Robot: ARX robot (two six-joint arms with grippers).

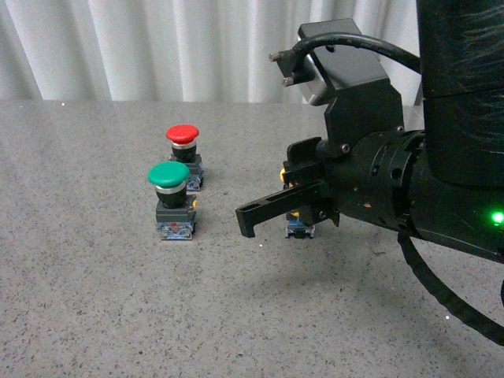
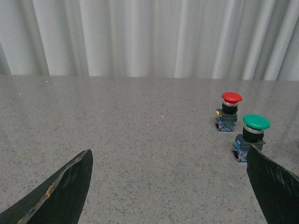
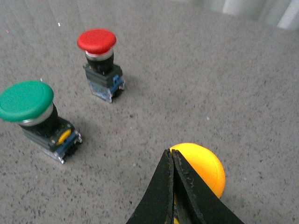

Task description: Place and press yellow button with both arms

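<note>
The yellow button stands on the grey table, its yellow cap (image 3: 204, 166) right under my right gripper (image 3: 169, 155). The gripper is shut, fingers pressed together, holding nothing, with its tips over the cap's edge. I cannot tell whether they touch it. In the front view the right gripper (image 1: 246, 220) points left, and the arm hides all of the button except its bluish base (image 1: 299, 231) and a yellow tab. My left gripper (image 2: 170, 186) is open and empty, low over bare table; its fingers (image 2: 60, 191) frame the wrist view. The left arm is out of the front view.
A green-capped button (image 1: 169, 176) and a red-capped button (image 1: 183, 134) stand upright left of the yellow one, the red one farther back. Both also show in the left wrist view, the green one (image 2: 255, 122) close to one finger. A white curtain (image 1: 157, 47) hangs behind the table.
</note>
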